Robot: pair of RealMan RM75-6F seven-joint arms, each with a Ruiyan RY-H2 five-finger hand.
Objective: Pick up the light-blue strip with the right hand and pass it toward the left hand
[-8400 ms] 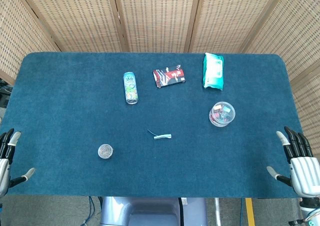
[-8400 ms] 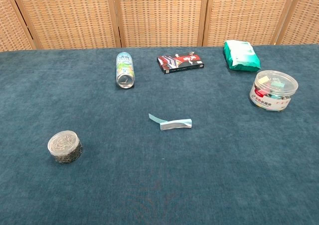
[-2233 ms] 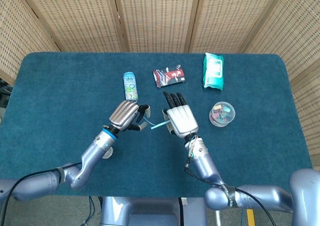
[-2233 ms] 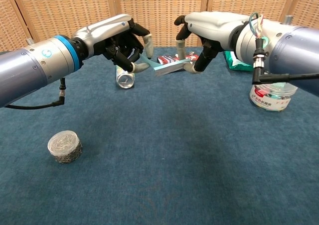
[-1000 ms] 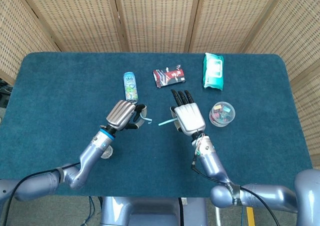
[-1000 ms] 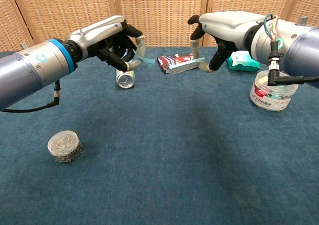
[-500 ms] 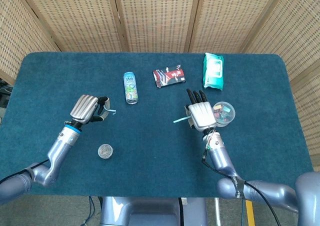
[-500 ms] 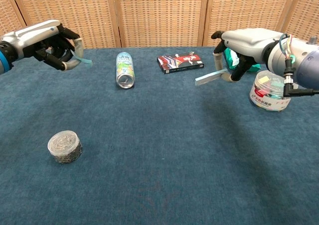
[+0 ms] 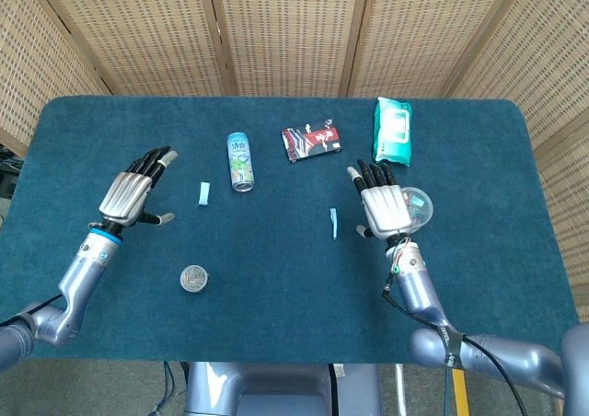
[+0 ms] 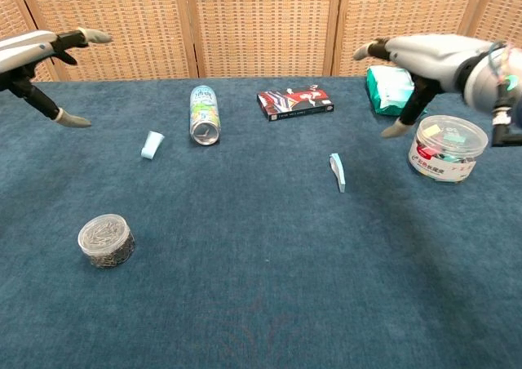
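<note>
The light-blue strip lies on the blue cloth in two pieces. One piece rests to the left of the can, below and right of my left hand. The other piece lies near the middle right, just left of my right hand. Both hands hover above the table with fingers spread and hold nothing.
A green drink can lies on its side. Behind sit a red-black packet and a green wipes pack. A clear tub of clips stands under the right hand. A small round tin sits front left.
Half a second ago each hand pinched one piece of the strip. Both hands have spread their fingers and let go, and the two pieces now lie on the cloth.
</note>
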